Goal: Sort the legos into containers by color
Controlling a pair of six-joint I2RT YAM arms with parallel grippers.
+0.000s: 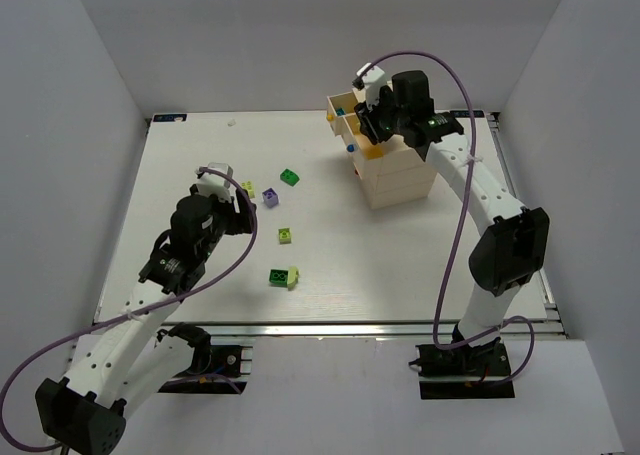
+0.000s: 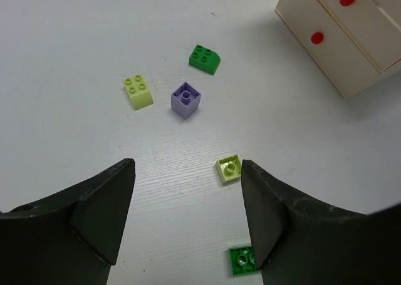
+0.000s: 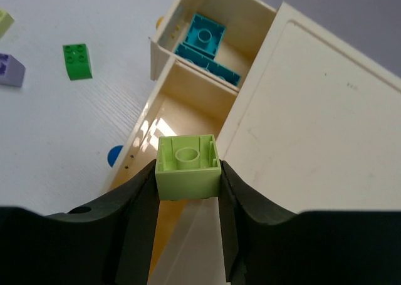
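Bricks, blue ones [image 3: 205, 37], lie in one drawer [image 3: 247, 28]; right gripper [image 3: 188, 175] holds a pale brick [image 3: 187, 155] above a second drawer [image 3: 188, 103]; left gripper [image 2: 187, 191] gapes over loose bricks [image 2: 186, 100].

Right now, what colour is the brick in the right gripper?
Pale yellow-green. The small plastic brick in the right gripper shows best in the right wrist view.

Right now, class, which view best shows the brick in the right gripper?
Right wrist: the pale yellow-green brick sits central, underside showing, in the right gripper. Top external: the gripper covers it; left wrist misses it.
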